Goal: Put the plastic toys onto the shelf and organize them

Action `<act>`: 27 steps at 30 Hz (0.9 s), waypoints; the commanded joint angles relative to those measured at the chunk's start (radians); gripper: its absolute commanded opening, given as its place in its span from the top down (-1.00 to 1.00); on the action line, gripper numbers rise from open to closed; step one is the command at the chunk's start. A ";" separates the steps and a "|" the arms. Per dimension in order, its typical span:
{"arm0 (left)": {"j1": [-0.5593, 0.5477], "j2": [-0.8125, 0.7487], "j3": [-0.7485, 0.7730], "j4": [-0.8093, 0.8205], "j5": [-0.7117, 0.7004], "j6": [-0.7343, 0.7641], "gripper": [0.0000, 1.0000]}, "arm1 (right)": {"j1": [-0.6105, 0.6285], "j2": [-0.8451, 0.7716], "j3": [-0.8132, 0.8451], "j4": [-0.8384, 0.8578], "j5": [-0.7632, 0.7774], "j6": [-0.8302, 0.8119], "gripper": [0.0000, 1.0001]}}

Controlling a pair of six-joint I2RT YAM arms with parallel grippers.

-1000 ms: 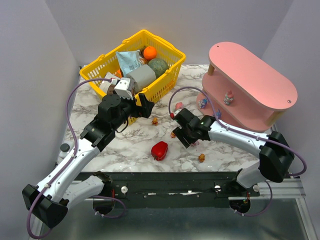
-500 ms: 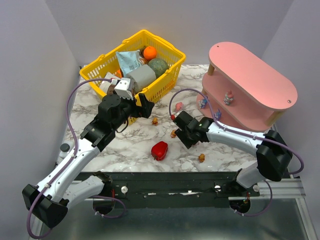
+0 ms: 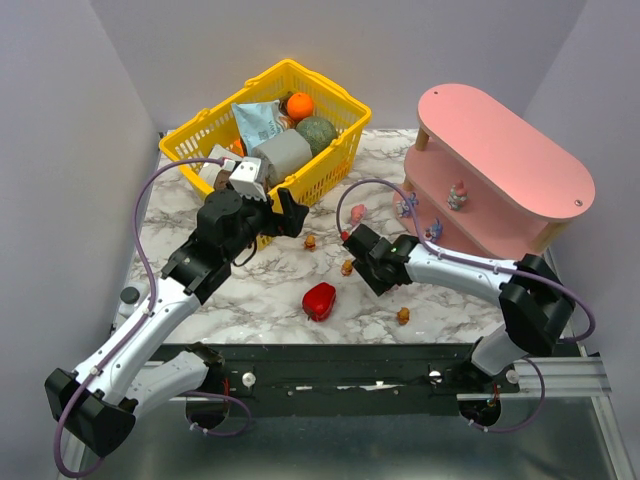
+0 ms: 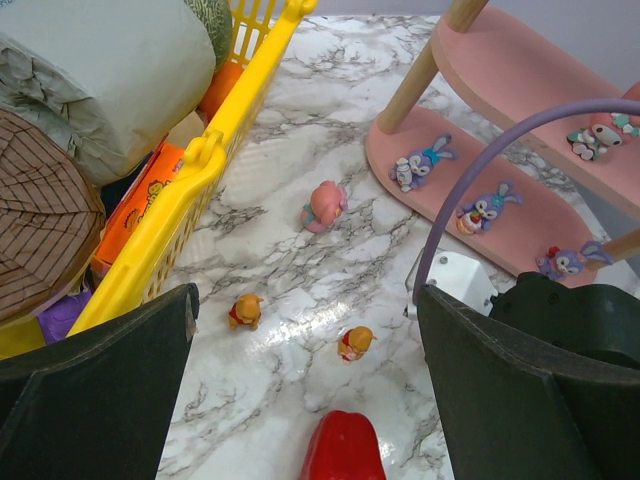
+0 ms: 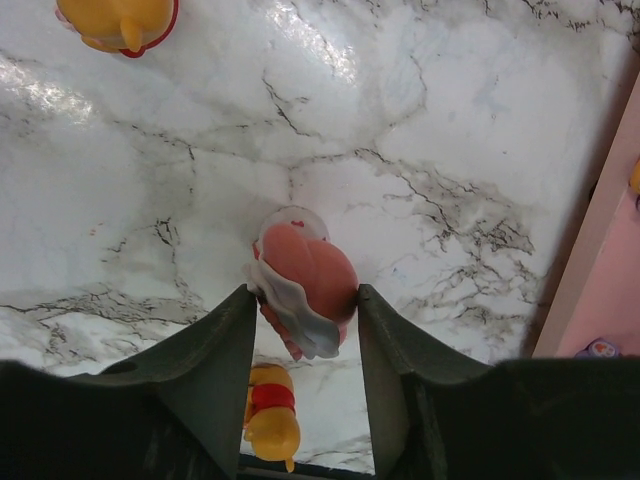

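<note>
Closed narrow on a pink toy (image 5: 300, 275): the right end effector (image 5: 305, 300), one finger pressed to each flank. Gripped across the body, presumably for a steady carry to the shelf (image 3: 500, 140) at 2 o'clock. Cannot tell whether lifted yet or resting on the table (image 3: 250, 290).

Spread wide and carrying nothing: the left end effector (image 4: 305, 300), hovering at 10 o'clock beside the yellow basket (image 3: 330, 165). Probably parked there to leave room for the other arm, while facing the loose toys ahead.

Counted on the table:
- three orange toys (image 3: 347, 267), scattered from 5 to 10 o'clock around the right end effector
- one loose pink toy (image 4: 325, 205), at 12 o'clock from that end effector, near the foot of the shelf

Counted on the shelf:
- three purple-blue toys (image 4: 420, 165), spaced in a row along the bottom board, apparently grouped by colour
- one more small toy (image 4: 600, 130) on the middle board

Nine toys visible in all, counting the held one: four shelved, five to go.

Also one red pepper (image 3: 319, 300) at 6 o'clock, likely no part of the sorting.
</note>
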 commanded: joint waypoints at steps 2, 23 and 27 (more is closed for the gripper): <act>0.008 -0.025 -0.016 0.015 0.004 0.007 -0.97 | 0.007 0.026 0.014 -0.003 0.020 0.014 0.34; 0.009 -0.025 -0.011 0.033 0.016 0.012 -0.97 | -0.237 -0.220 0.471 -0.432 0.059 -0.214 0.72; 0.009 -0.020 -0.011 0.038 0.019 0.015 -0.97 | -0.277 -0.256 0.501 -0.493 0.051 -0.262 0.74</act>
